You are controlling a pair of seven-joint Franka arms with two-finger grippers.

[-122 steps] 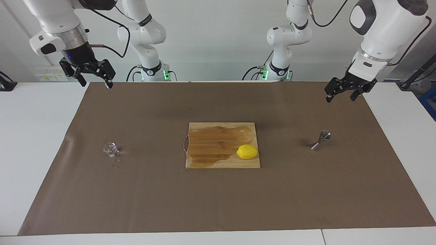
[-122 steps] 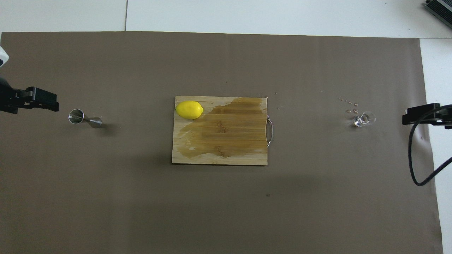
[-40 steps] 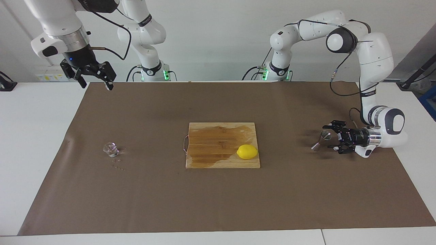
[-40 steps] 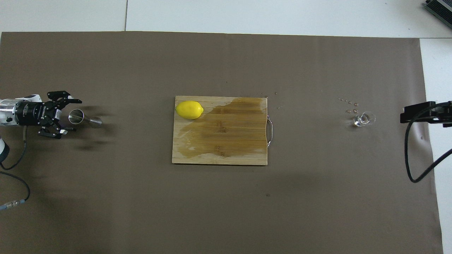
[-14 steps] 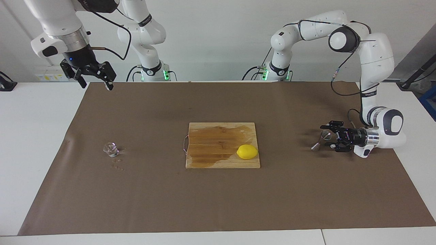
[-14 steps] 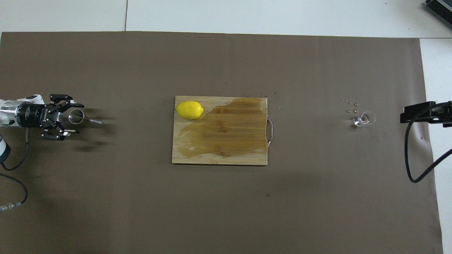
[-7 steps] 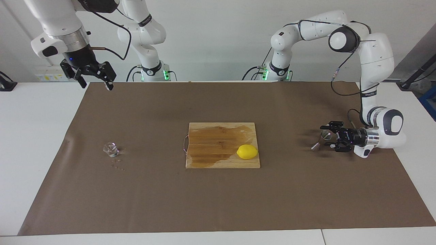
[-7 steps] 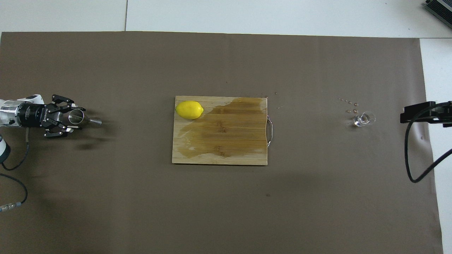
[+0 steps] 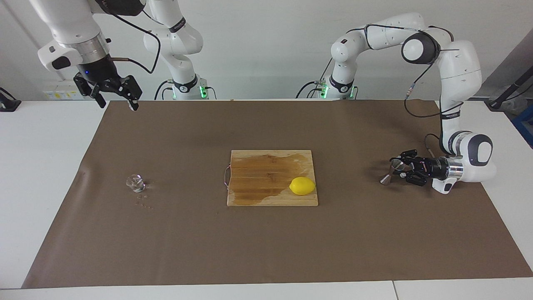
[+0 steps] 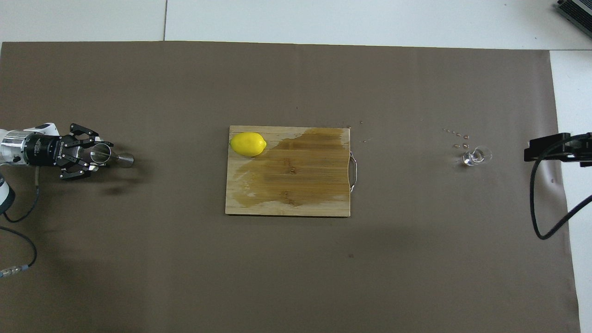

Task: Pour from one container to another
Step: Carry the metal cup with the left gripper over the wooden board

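Note:
The steel jigger (image 9: 386, 178) stands on the brown mat at the left arm's end of the table; it also shows in the overhead view (image 10: 123, 160). My left gripper (image 9: 400, 168) reaches in level from the table's end, and its fingers are closed around the jigger's upper cone (image 10: 101, 155). The small clear glass tumbler (image 9: 135, 183) stands upright at the right arm's end (image 10: 476, 156). My right gripper (image 9: 115, 95) waits open and empty, high over the middle of the mat's edge at that end, well apart from the glass.
A wet wooden cutting board (image 9: 266, 175) lies mid-table with a lemon (image 9: 302, 186) on its corner toward the left arm. Several small specks (image 9: 143, 204) lie on the mat beside the glass. The brown mat (image 9: 266, 250) covers most of the table.
My left arm came down from high up to the jigger. Over the last second its open fingers closed around the jigger's upper cone. The right arm and the glass have not moved.

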